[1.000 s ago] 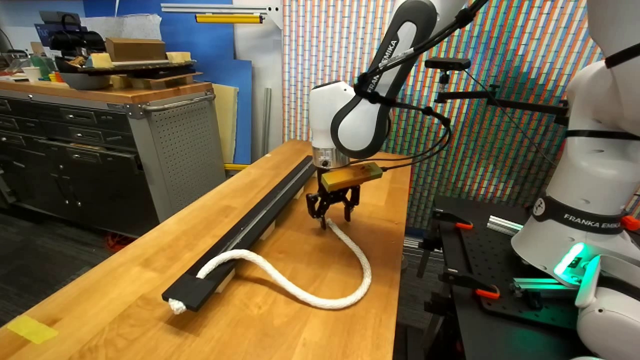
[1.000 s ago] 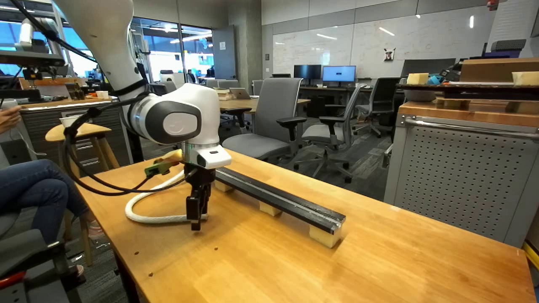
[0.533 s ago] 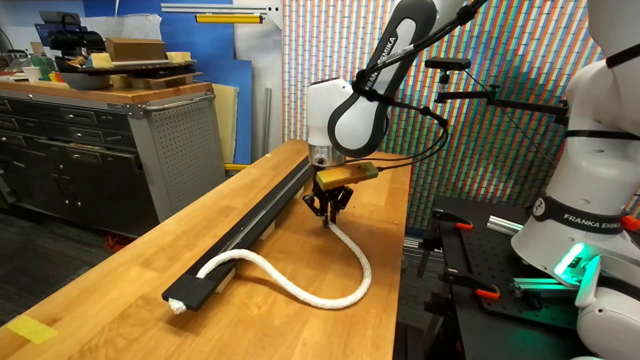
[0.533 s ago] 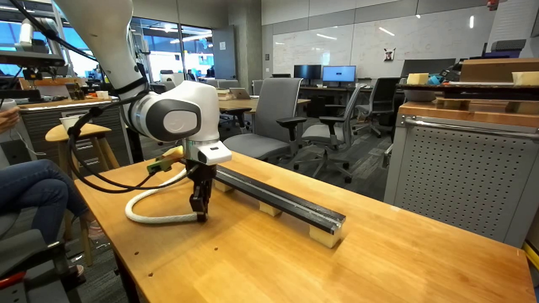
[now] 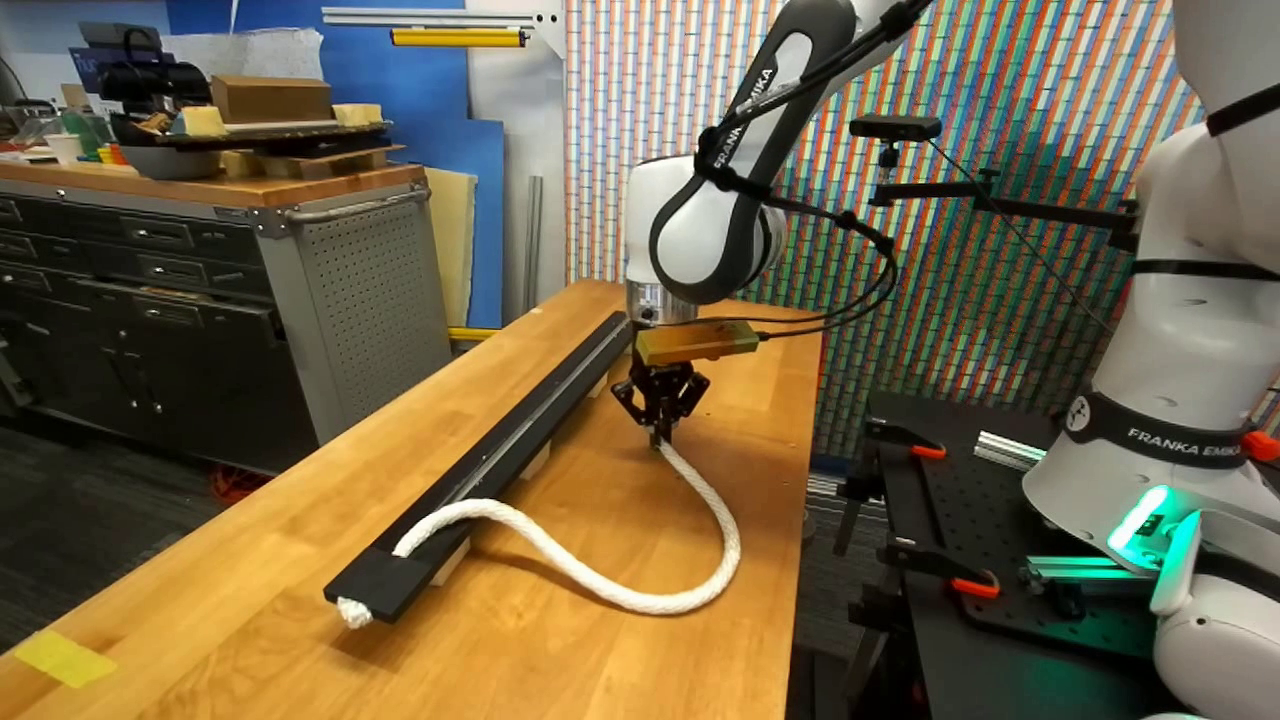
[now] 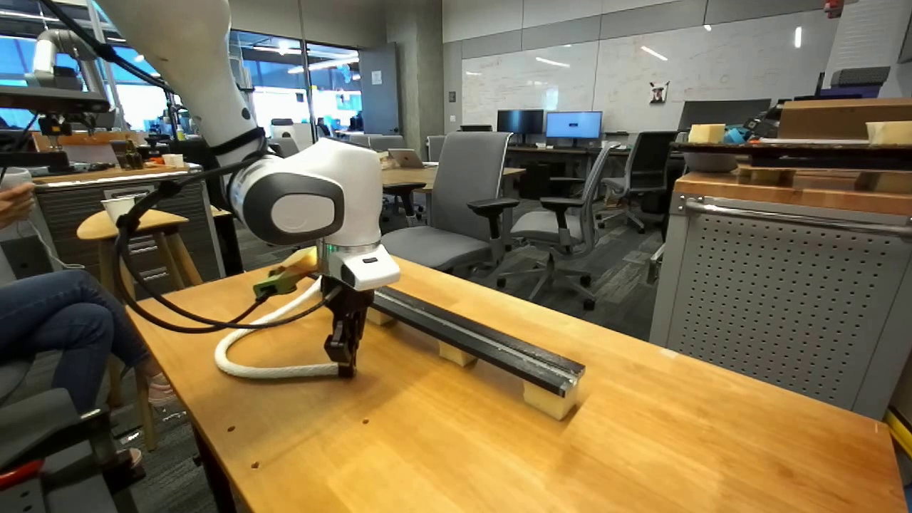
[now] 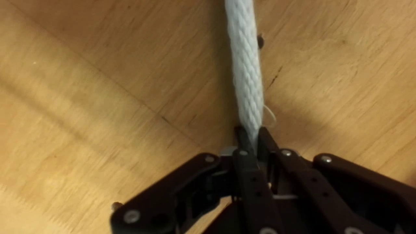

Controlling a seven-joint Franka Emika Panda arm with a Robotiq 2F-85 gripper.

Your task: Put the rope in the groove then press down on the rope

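Observation:
The white rope [image 5: 640, 602] curves in a wide S over the wooden table in the first exterior view. One end passes through the near end of the long black bar, and its frayed tip [image 5: 354, 612] pokes out there. Along the bar's top runs the groove [image 6: 499, 347], with no rope lying in its visible length beyond the near end. My gripper [image 5: 660, 440] points down, low over the table on the robot's side of the bar. In the wrist view its fingertips [image 7: 241, 135] pinch the rope's free end, which narrows between them; the very tip is hidden.
Pale blocks [image 6: 548, 399] prop the bar above the table [image 6: 641, 442]. A cable [image 6: 171, 329] loops beside the wrist. A workbench cart [image 5: 360, 300] stands beyond the table, office chairs [image 6: 470, 192] behind it. A person's leg [image 6: 64, 328] shows near the table.
My jaws have come together on the rope's free end, which lay between open fingers a second ago. The gripper and rope end have since shifted slightly toward the bar.

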